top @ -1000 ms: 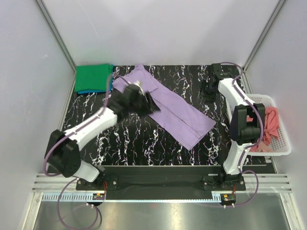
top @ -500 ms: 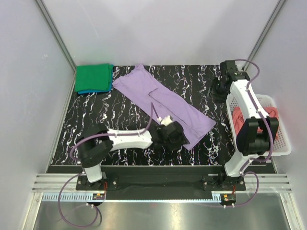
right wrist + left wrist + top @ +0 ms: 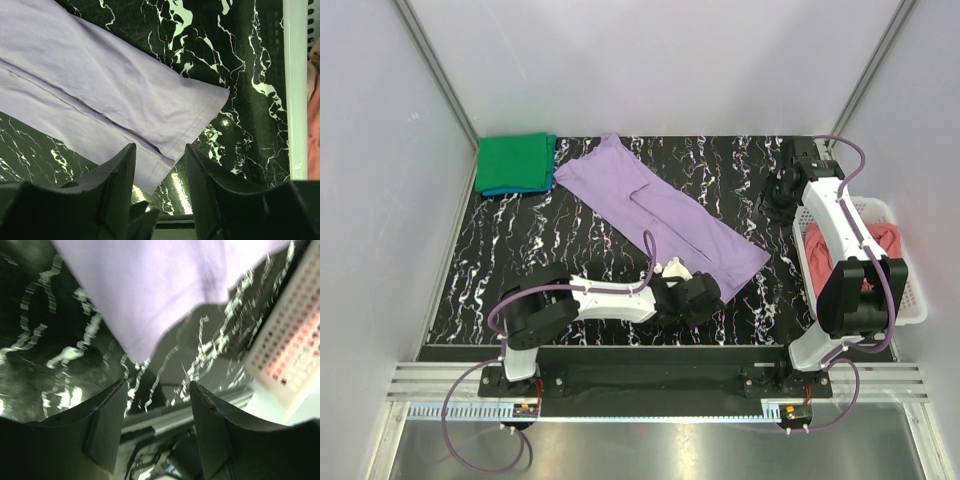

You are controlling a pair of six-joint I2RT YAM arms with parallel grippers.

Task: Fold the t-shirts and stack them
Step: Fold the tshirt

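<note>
**marv_84:** So, left hand (image 3: 156, 390) first: its two fingers stand apart with nothing between them. It's low over the worktop (image 3: 520, 250), right at the near corner of the light purple t-shirt (image 3: 660, 210). Whether a finger touches the cloth is impossible to tell.

**jo_k:** Yeah, and the right hand (image 3: 160, 147) is parted about the same, also empty. It hovers at the far right, beside the white basket (image 3: 905, 308). Its camera looks down on that shirt's hem end.

**marv_84:** The purple one lies flat as a long diagonal strip across the middle of the black marbled worktop, sides folded in by the look of it.

**jo_k:** The green t-shirt (image 3: 515, 162) sits folded in the far left corner on top of a blue t-shirt (image 3: 498, 190), with only a blue edge showing. The salmon pink t-shirt (image 3: 888, 245) is bunched up in the basket.
</note>
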